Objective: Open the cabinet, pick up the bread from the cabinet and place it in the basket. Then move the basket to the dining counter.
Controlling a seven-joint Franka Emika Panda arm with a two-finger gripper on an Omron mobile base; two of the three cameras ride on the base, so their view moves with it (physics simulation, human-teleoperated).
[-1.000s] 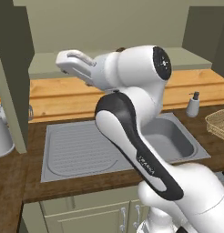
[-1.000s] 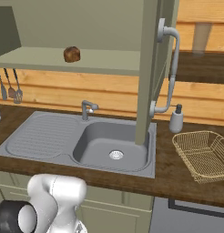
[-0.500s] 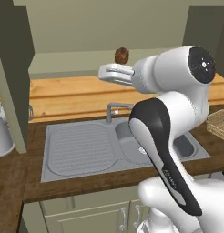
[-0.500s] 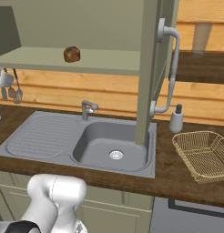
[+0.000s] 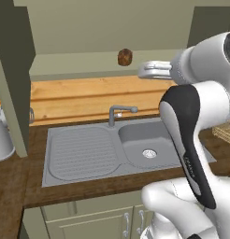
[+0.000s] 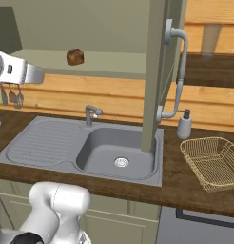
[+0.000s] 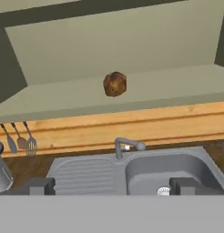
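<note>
On the cabinet (image 5: 103, 70) shelf above the sink (image 5: 117, 149) sits the bread (image 5: 125, 57); the gripper (image 5: 144, 71), right of it, is spread wide, holding nothing.

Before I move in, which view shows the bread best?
The hand view: the bread sits near centre on the cabinet shelf, unobstructed. Both base views show it smaller, from the side; the left one puts the gripper to its right.

grey sink (image 6: 97, 147) set in dark wood worktop (image 6: 185, 188), below pincer; light wood plank wall (image 5: 89, 98) behind, ahead of pincer
</note>
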